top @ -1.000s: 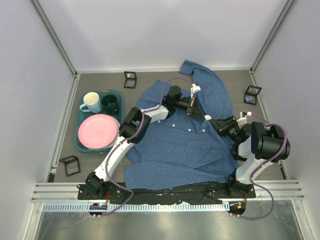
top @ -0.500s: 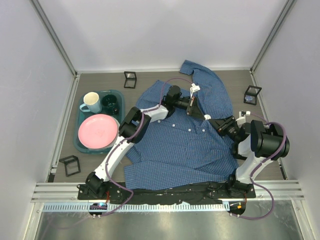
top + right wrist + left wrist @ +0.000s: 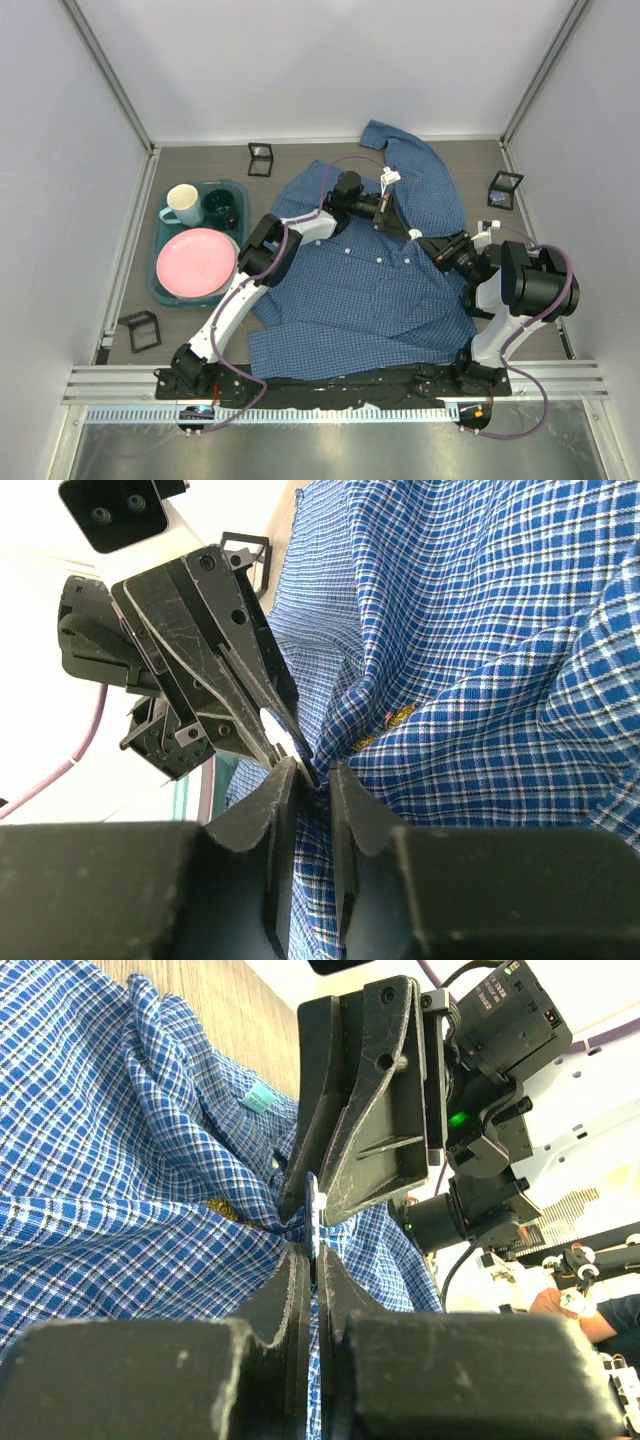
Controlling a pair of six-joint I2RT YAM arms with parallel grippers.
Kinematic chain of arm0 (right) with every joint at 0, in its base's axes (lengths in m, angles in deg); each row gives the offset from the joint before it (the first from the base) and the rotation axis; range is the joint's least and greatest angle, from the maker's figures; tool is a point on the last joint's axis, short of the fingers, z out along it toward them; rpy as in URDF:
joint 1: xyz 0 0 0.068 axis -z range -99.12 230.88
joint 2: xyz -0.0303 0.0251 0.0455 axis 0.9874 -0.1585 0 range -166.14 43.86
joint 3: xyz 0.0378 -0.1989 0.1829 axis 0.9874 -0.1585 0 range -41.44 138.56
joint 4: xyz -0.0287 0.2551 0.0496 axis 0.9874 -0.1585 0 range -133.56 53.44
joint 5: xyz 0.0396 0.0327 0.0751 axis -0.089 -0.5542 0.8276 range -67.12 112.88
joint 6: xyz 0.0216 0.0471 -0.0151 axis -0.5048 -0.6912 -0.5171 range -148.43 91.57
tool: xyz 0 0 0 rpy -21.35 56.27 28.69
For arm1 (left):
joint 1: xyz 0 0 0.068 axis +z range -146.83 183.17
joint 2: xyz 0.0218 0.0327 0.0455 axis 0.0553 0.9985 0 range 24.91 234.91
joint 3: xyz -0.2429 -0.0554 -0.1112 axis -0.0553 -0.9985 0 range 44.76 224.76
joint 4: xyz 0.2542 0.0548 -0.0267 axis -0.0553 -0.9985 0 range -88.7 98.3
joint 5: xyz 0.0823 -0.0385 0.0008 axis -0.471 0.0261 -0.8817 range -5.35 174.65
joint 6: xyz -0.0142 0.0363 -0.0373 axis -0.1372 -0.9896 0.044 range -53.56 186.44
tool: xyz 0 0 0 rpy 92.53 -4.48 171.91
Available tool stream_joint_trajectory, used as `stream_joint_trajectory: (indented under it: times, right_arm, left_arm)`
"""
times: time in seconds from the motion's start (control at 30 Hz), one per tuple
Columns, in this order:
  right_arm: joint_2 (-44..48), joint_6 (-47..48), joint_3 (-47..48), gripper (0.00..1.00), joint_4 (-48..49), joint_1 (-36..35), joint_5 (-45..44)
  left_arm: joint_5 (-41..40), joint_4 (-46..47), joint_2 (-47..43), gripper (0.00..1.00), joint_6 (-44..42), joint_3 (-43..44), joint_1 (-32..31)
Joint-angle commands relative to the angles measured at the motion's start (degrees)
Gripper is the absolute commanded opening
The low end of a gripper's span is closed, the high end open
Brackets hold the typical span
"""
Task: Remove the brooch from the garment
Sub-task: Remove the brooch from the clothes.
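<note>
While left fingers [image 3: 288, 1305] clench a garment [image 3: 100, 1140] fold, right fingers [image 3: 282, 815] seemingly pinch it too.

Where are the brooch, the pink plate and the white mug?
brooch [image 3: 222, 1207], left wrist view, its visible gold part.
pink plate [image 3: 195, 262], top external view, its centre.
white mug [image 3: 183, 201], top external view, its opening.

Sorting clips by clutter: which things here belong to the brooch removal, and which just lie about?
Job: shirt, brooch, left gripper, right gripper.
Lying about: tray, pink plate, white mug, green cup, black frames.
</note>
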Motion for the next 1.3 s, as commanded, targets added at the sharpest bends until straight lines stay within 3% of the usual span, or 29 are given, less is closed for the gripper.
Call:
stream_joint_trajectory:
  times: [0.0, 0.13, 0.2, 0.3, 0.4, 0.53, 0.67, 0.73, 0.9, 1.13, 1.27]
  right_arm:
    - [1.83, 1.2, 1.18, 0.19, 19.6, -0.4, -0.14]
    - [2.54, 1.55, 0.92, 0.01, 19.6, -0.4, -0.31]
    - [3.06, 1.9, 0.48, 0.01, 19.51, -0.49, -0.58]
    - [3.68, 2.61, -0.4, 0.01, 19.6, -0.49, -1.37]
    - [3.24, 2.78, -0.58, 0.01, 19.6, -0.32, -1.54]
    - [3.85, 3.66, -0.84, 0.01, 18.37, -0.4, -1.72]
    - [5.26, 5.24, -0.93, 0.01, 15.91, -0.4, -2.16]
    - [6.05, 6.03, -1.02, 0.01, 14.24, -0.4, -2.51]
    - [6.23, 6.12, -1.02, 0.01, 14.41, -0.4, -2.51]
    - [6.4, 6.21, -1.02, 0.01, 14.24, -0.4, -2.6]
    - [6.75, 6.91, -0.93, 0.01, 12.22, -0.4, -3.21]
  left_arm:
    - [1.33, 2.46, -1.43, 0.0, 0.11, 1.56, -0.73]
    - [0.28, 1.58, -1.78, 0.0, -0.06, 1.12, -0.73]
    - [-1.56, 0.01, -2.91, 0.0, -0.67, 0.24, -0.55]
    - [-4.99, -7.1, -6.16, 0.08, -6.99, -2.04, 0.15]
    - [-9.03, -12.12, -9.42, 0.28, -13.06, -5.91, 0.59]
    - [-12.64, -12.84, -12.41, 0.42, -14.65, -9.24, 0.86]
    - [-15.36, -11.95, -14.17, 0.49, -14.56, -11.36, 1.03]
    - [-15.89, -11.78, -14.87, 0.62, -14.74, -12.32, 0.86]
    - [-20.72, -19.14, -15.05, 0.59, -18.78, -10.67, -0.2]
    - [-22.84, -18.11, -14.61, 0.56, -18.08, -10.48, -1.96]
    - [-24.5, -13.81, -16.8, 0.61, -17.55, -14.08, -2.04]
